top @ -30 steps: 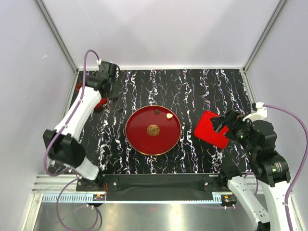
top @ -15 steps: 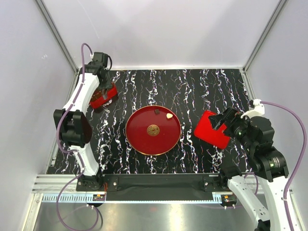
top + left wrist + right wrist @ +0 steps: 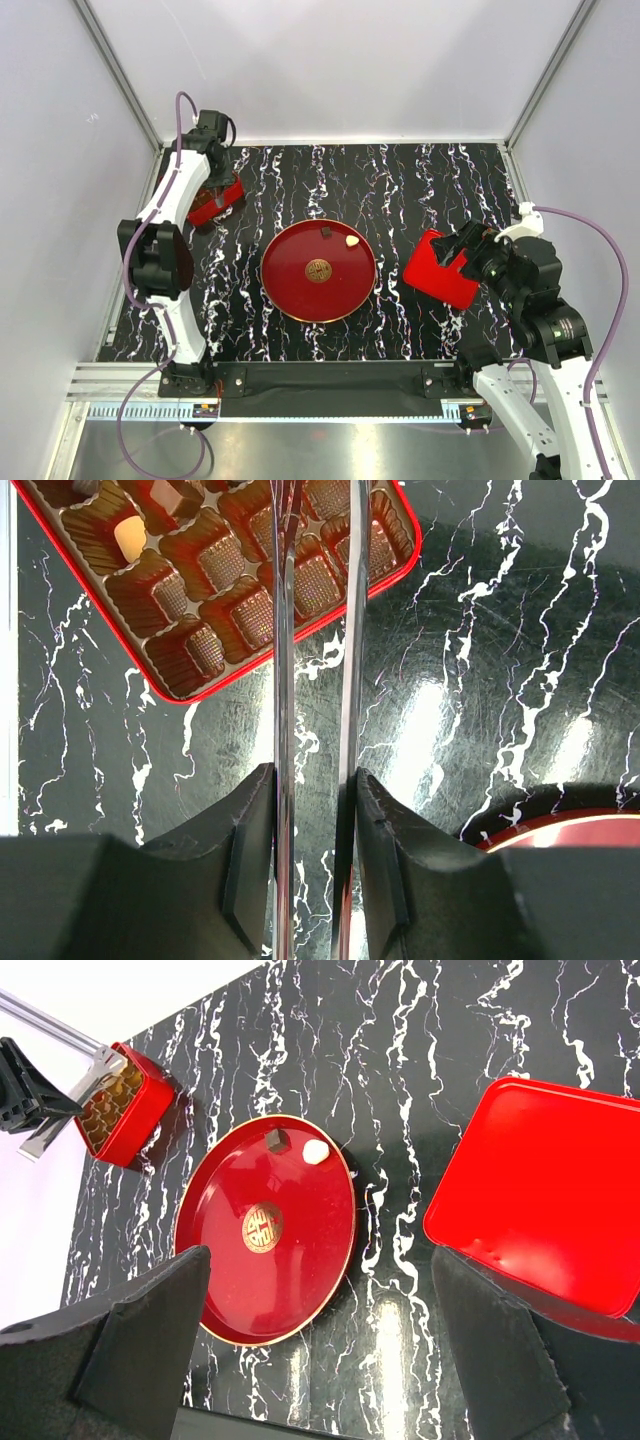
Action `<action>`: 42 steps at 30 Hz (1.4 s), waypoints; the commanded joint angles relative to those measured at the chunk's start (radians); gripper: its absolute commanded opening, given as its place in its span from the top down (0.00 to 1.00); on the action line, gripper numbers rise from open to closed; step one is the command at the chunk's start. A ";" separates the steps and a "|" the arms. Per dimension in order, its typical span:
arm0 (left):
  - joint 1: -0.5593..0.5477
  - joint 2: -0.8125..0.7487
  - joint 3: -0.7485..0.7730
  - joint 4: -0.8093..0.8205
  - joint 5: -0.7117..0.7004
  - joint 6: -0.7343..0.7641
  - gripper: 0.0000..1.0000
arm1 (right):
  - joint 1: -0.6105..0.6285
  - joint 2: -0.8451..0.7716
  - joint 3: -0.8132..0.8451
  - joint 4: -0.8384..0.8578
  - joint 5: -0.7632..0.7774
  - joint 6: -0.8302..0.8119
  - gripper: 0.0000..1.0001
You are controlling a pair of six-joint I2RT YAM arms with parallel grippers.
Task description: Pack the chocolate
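Observation:
Two pieces of chocolate lie on the red plate (image 3: 300,290), one dark (image 3: 326,232) and one cream (image 3: 352,241); the right wrist view shows the same dark piece (image 3: 276,1139) and cream piece (image 3: 316,1151). A cream piece (image 3: 130,535) and a tan piece (image 3: 165,492) sit in the red box (image 3: 408,552), which has brown cups. My left gripper (image 3: 313,772) is shut on metal tongs (image 3: 283,630) that reach over the box (image 3: 215,203); their tips run out of view. My right gripper (image 3: 320,1260) hangs open and empty above the table.
The red lid (image 3: 440,272) lies flat at the right, under my right gripper (image 3: 462,250), and shows in the right wrist view too (image 3: 540,1195). The plate has a gold emblem (image 3: 318,270) at its middle. White walls enclose the black marbled table.
The left arm has moved a little, lowering the tongs over the red box. The right arm has shifted slightly.

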State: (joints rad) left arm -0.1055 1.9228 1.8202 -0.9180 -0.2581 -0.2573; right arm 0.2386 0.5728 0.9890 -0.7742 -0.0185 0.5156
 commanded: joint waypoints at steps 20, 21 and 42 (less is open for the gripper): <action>0.006 -0.022 0.076 -0.007 -0.009 0.016 0.53 | 0.001 -0.011 0.023 0.021 0.040 -0.032 0.00; 0.004 -0.033 0.074 -0.012 -0.007 0.016 0.53 | 0.001 -0.011 0.025 0.020 0.041 -0.029 0.00; -0.644 -0.539 -0.436 0.089 -0.033 -0.135 0.54 | 0.001 -0.045 0.076 -0.071 0.048 0.008 0.00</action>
State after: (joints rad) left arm -0.6907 1.3987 1.4338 -0.9104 -0.2611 -0.3443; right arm 0.2386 0.5388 1.0199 -0.8398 0.0109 0.5125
